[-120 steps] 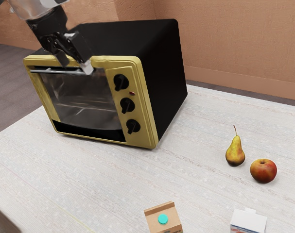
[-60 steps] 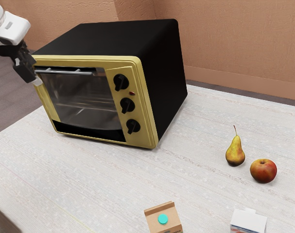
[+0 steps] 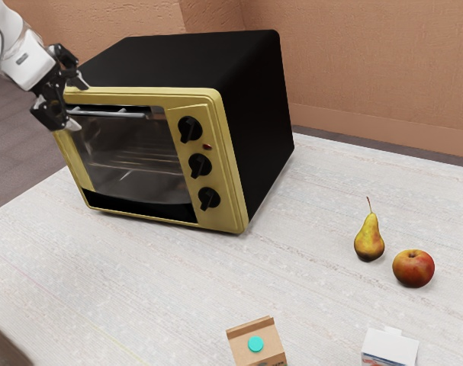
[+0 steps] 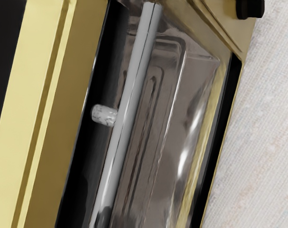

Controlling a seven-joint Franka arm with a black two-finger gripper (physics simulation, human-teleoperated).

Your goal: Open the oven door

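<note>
The table (image 3: 307, 198) carries everything, and on it the oven (image 3: 250, 107) stands at the exterior view's ten o'clock. Its oven door (image 3: 126, 156) looks shut, the glass lying flush in the frame, so the step in hand seems to be getting a grip before any pull.

The end effector (image 3: 75, 103) is at the oven front's ten o'clock corner, its fingers spread wide with nothing between them. Near it, the handle (image 3: 113, 113) runs along the door's twelve o'clock edge; whether a finger touches it I cannot tell. The next move calls for straddling that bar, closing on it, then drawing it outward and down towards six o'clock, probably in an arc.

As for the views, the exterior one gives the finger spread and the full column of knobs (image 3: 199, 165). The wrist view adds the short post (image 4: 105, 115) behind the bar, which the fingers should avoid.
</note>
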